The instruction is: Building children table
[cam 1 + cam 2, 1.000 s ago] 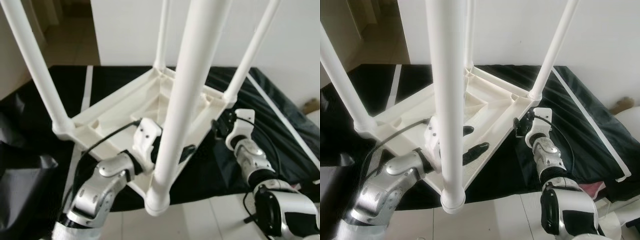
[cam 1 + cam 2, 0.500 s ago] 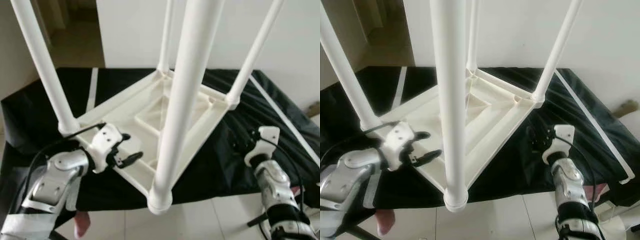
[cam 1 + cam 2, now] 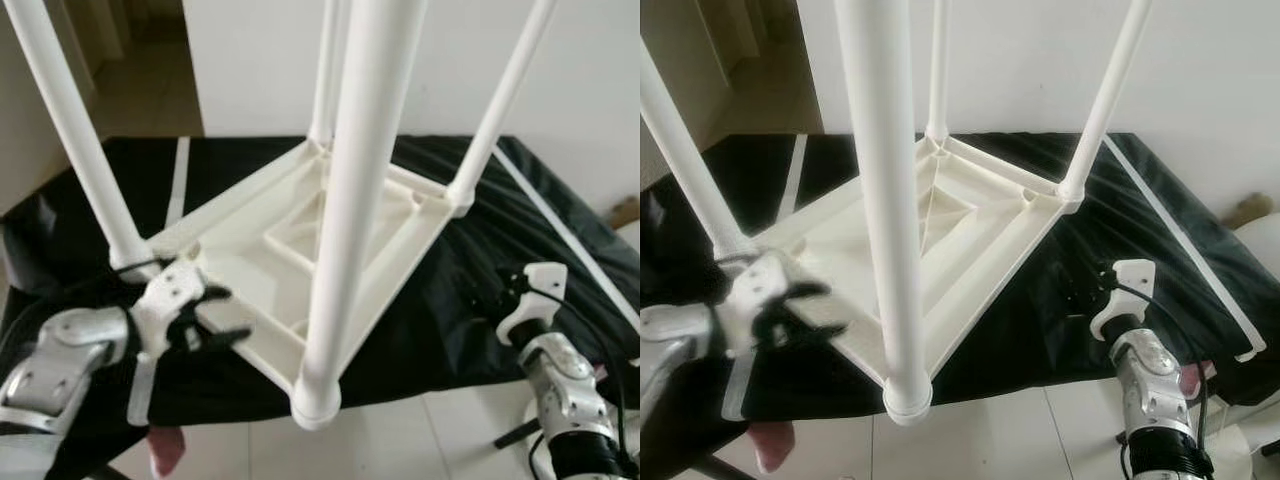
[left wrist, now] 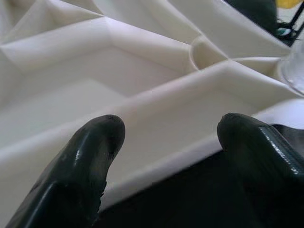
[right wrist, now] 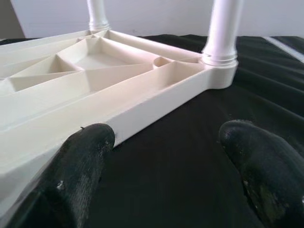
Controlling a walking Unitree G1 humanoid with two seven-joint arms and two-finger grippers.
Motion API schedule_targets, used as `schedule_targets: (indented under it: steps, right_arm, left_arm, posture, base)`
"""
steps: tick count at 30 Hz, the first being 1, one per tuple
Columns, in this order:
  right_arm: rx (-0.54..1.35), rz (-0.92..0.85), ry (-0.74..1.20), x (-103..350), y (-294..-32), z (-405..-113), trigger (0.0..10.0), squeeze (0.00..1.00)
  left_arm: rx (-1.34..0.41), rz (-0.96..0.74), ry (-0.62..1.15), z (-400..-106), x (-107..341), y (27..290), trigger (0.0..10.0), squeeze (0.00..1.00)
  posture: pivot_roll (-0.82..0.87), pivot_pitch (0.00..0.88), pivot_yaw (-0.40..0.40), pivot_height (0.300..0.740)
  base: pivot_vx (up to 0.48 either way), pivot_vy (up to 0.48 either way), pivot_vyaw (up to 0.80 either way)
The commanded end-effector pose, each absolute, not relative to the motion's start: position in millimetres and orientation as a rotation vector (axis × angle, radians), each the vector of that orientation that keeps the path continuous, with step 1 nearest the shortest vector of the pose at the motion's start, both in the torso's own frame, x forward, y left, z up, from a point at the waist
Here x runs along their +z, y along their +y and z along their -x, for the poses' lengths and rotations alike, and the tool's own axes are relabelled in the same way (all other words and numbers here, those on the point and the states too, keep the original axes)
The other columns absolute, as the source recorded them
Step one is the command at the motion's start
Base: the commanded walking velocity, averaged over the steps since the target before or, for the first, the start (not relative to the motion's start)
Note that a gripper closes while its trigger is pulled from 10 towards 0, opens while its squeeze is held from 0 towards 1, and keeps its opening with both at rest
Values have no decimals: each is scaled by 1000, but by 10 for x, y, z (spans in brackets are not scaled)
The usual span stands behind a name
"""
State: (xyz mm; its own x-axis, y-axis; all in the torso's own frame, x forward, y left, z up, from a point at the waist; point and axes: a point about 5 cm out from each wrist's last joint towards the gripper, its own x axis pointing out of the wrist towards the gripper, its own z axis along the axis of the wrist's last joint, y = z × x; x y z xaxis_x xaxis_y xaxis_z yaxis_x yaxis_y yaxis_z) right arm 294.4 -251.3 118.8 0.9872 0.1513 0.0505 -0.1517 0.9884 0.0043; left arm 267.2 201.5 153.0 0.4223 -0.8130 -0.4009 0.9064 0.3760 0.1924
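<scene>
On a worktable covered with a black sheet (image 3: 470,330), a white plastic children's table (image 3: 300,240) lies upside down, its ribbed underside facing up and its four white legs (image 3: 350,200) standing upright from the corners. The nearest leg rises from the corner closest to the robot, at the sheet's near edge where pale tiled floor (image 3: 1020,440) shows below; the far legs stand toward a white wall (image 3: 1020,60). A white strip (image 3: 560,240) runs along the sheet's right side.

The left arm (image 3: 60,360), silver and blurred, reaches in from the sheet's left side. The left end effector (image 3: 215,318) sits at the table's left edge, just beside the left corner leg, its black fingers (image 4: 80,166) spread apart. In the left wrist view the two fingers straddle the frame's rim, one over the white ribbing and one over the black sheet, neither clearly touching it.

The right arm (image 3: 1150,400) comes up from the near right. The right end effector (image 3: 1080,298) hovers over the black sheet, near the table's right edge but apart from it. In the right wrist view its fingers (image 5: 71,175) are spread wide and hold nothing, with the frame's side rail and a corner leg ahead.

A small pinkish object (image 3: 167,450) lies on the floor below the left arm; I cannot tell what it is.
</scene>
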Motion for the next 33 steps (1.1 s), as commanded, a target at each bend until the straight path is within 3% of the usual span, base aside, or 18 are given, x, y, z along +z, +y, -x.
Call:
schedule_targets:
  steps: [1,8,20,33]
  right_arm:
    - [156,-9,-33,1177,-2531,-2925,10000,0]
    - [174,-5,-24,1224,-2508,-2949,10000,0]
    - [166,-2,-17,1263,-2525,-2940,10000,0]
    - [135,2,-24,1293,-2582,-2887,10000,0]
  left_arm:
    - [-1155,-405,254,-2635,1549,2004,10000,0]
    - [-1254,-456,305,-2467,1442,1964,10000,0]
    - [-1216,-591,275,-2659,1417,1862,10000,0]
    - [-1305,-719,336,-2725,1304,1844,10000,0]
  posture:
    - [131,0,-62,740]
    - [135,0,-73,740]
    - [118,0,-63,740]
    - [94,0,-38,740]
  base:
    - [0,0,0]
    - [0,0,0]
    - [0,0,0]
    - [0,0,0]
